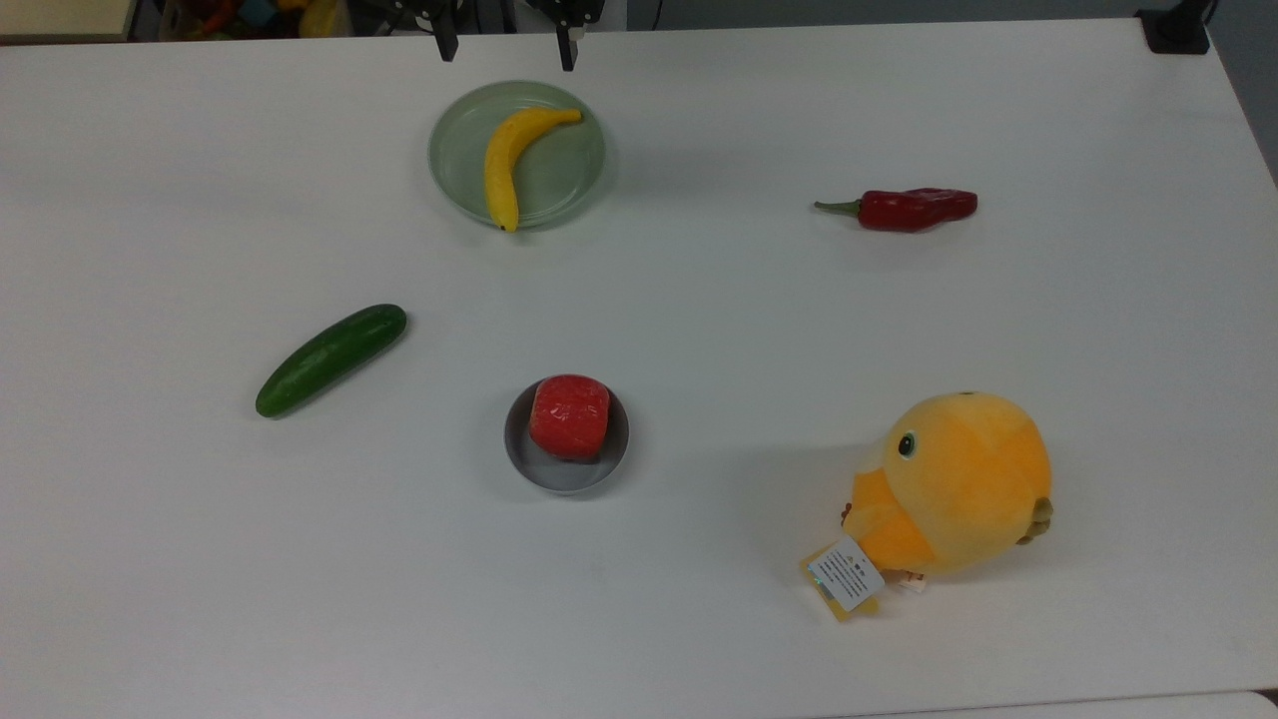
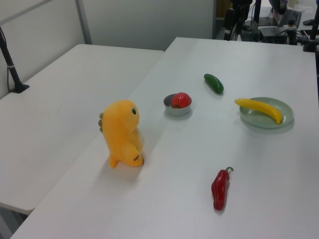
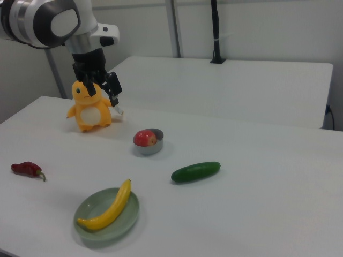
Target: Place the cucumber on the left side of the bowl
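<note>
The dark green cucumber (image 1: 331, 359) (image 2: 214, 83) (image 3: 195, 171) lies flat on the white table, tilted, well off to the top view's left of the bowl and apart from it. The small grey bowl (image 1: 519, 454) (image 2: 175, 111) (image 3: 151, 150) holds a red fruit (image 1: 569, 416). My gripper (image 1: 504, 45) (image 3: 103, 91) hangs open and empty above the table's far edge in the top view, just beyond the green plate. It is far from the cucumber.
A pale green plate (image 1: 564, 175) (image 3: 123, 222) carries a yellow banana (image 1: 509, 160). A red chilli pepper (image 1: 909, 208) lies at the top view's right, and an orange plush toy (image 1: 949, 484) (image 2: 121, 132) stands at the top view's lower right of the bowl. A second white table (image 2: 55, 99) adjoins.
</note>
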`<control>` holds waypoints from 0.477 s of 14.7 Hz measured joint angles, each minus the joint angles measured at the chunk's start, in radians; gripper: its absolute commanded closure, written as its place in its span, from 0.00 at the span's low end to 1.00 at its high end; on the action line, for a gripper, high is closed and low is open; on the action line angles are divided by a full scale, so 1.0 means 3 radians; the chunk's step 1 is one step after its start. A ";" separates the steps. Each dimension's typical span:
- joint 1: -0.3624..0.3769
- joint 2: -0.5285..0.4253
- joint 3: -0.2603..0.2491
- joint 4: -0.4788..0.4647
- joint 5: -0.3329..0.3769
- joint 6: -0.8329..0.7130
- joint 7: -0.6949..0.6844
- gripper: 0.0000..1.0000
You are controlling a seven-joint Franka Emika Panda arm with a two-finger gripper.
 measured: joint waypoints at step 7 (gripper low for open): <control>-0.0015 0.0016 -0.0021 0.0002 -0.0053 -0.0178 0.0000 0.00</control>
